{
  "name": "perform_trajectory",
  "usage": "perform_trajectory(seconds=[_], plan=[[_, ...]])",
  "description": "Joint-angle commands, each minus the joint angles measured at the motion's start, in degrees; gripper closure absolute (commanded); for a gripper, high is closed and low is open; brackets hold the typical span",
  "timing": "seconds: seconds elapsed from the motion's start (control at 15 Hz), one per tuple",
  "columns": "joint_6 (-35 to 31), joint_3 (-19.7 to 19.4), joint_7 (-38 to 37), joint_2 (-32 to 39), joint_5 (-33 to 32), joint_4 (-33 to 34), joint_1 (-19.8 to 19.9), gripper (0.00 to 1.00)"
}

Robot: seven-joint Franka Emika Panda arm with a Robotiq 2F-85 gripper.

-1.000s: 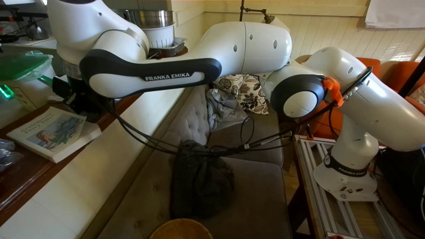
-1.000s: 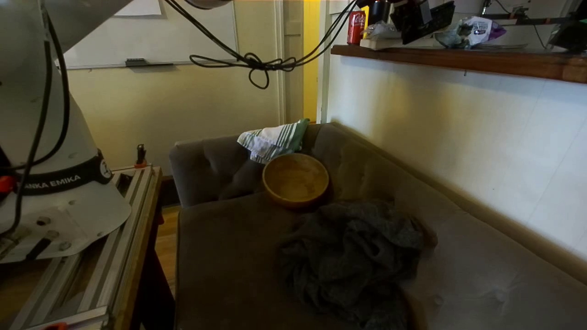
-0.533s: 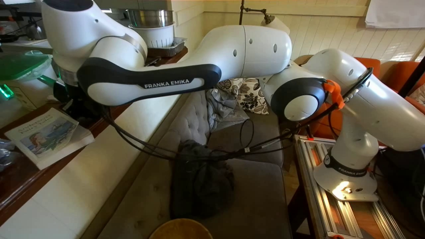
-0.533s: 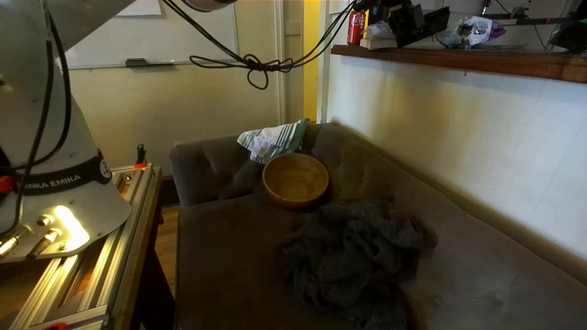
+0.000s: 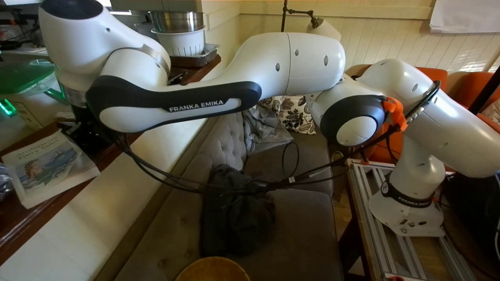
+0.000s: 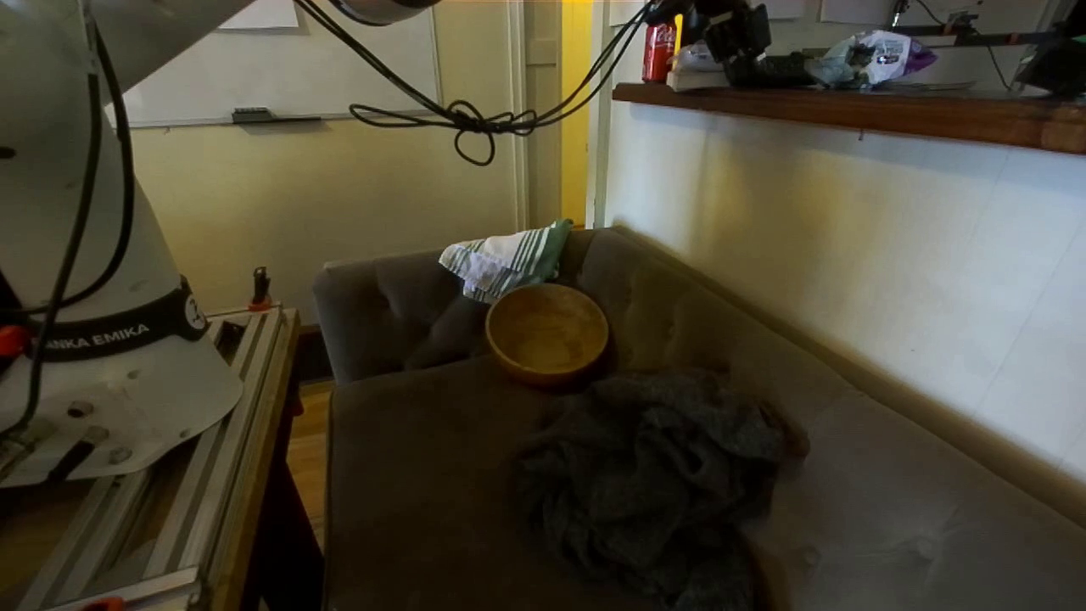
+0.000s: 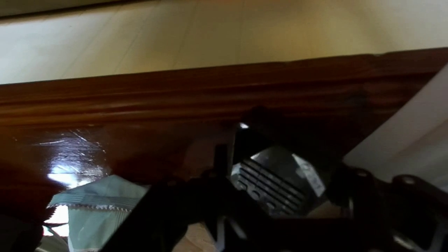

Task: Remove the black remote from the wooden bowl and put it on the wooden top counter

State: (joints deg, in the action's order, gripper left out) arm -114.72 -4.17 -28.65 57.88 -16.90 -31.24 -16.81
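The black remote [image 7: 271, 185], its keypad showing, lies between the parted fingers of my gripper [image 7: 283, 169] in the wrist view. Dark shadow hides whether a finger still touches it. An exterior view has the remote [image 6: 787, 70] as a low dark bar on the wooden top counter [image 6: 933, 123], just beside the gripper [image 6: 742, 64]. My jaws look open around the remote. Nothing shows inside the wooden bowl [image 6: 547, 335], which sits on the sofa well below the counter; its empty inside appears in an exterior view [image 5: 213, 269].
A paperback book [image 5: 50, 166] lies askew beside the gripper, overhanging the counter edge. A crinkled bag [image 6: 874, 59] stands near the remote, and a red can [image 6: 659, 51] is farther along. Dark cloth [image 6: 662, 484] lies on the sofa. Cables [image 5: 175, 181] hang under the arm.
The arm has come down and the remote has gone from tilted above the counter to lying low on it. My jaws have parted. The book has slid and turned toward the counter edge.
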Motion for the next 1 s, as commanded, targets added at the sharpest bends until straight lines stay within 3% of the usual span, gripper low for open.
perform_trajectory(seconds=[0.0,0.27,0.67,0.8,0.93], plan=[[0.9,-0.9,-1.4,1.1,-0.5,2.3,-0.7,0.29],[2.1,-0.6,-0.3,0.3,0.2,2.0,-0.4,0.00],[8.2,3.3,4.7,-5.0,5.1,1.9,3.4,0.00],[12.1,2.4,5.4,-7.1,4.8,1.9,4.9,0.00],[13.8,2.0,13.3,-8.9,3.4,1.3,7.1,0.00]])
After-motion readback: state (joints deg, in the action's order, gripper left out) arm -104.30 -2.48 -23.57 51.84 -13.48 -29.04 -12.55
